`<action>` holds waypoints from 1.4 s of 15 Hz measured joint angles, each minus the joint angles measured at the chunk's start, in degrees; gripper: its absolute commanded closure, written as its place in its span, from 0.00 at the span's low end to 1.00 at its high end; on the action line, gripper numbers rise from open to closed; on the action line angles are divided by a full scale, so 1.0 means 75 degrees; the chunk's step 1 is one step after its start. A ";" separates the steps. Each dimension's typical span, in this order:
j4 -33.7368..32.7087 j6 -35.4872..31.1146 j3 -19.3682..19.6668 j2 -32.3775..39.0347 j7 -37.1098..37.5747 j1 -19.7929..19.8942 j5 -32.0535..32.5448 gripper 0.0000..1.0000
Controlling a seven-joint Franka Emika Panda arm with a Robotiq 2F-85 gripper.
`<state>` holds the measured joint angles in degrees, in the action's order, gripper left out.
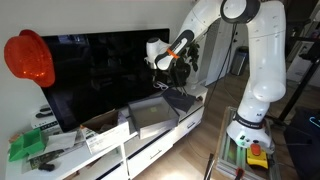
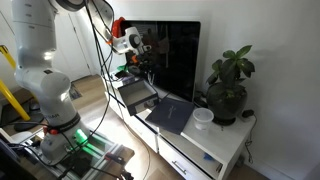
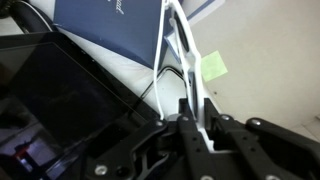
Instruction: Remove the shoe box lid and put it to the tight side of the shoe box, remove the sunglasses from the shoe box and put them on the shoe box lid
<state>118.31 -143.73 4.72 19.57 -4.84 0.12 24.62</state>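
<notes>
- Gripper (image 1: 172, 66): we see it raised above the open shoe box, in front of the black TV screen (image 1: 100, 70). It shows again in an exterior view (image 2: 140, 66).
- Fingers (image 3: 225, 135): in the wrist view we find them drawn narrow and pinching a thin white piece. We read this piece as the frame of the sunglasses (image 3: 198, 105). Its slim white lines run up and away from the grip.
- Shoe box (image 1: 150, 112): it stands open on the white bench (image 1: 150, 150) with its pale inside showing. We cannot see into it well enough to list any contents but the green note. The same box appears below the gripper in an exterior view (image 2: 135, 95).
- Shoe box lid (image 2: 172, 115): it lies flat on the bench just beside the shoe box, on the side towards the potted plant (image 2: 228, 85). We also mark it in an exterior view (image 1: 183, 101). In the wrist view it looks dark blue with pale lettering (image 3: 110, 25).
- White bowl (image 2: 203, 118): it sits between the lid and the plant.
- Green note (image 3: 213, 66): it lies in the shoe box beyond the fingers.
- Red-orange object (image 1: 28, 55): it is well apart from the box, past the far edge of the TV screen.
</notes>
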 measured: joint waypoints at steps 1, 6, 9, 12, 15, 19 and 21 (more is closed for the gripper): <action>-0.0048 -0.0100 0.0154 0.0153 0.0107 -0.0007 0.0286 0.96; -0.0312 -0.0933 0.0987 0.1202 0.0019 0.0275 0.1140 0.96; -0.0472 -0.0985 0.1043 0.1782 -0.0409 0.0731 0.1064 0.96; -0.0687 -0.0929 0.1038 0.2269 -0.0848 0.1157 0.0896 0.96; -0.1021 -0.0926 0.1067 0.2719 -0.0914 0.1373 0.0765 0.96; -0.1455 -0.0921 0.1019 0.3296 -0.0915 0.1388 0.0366 0.96; -0.1687 -0.0921 0.0999 0.3578 -0.0915 0.1388 0.0180 0.58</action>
<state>105.66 -150.64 12.21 46.40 -11.70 10.53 25.97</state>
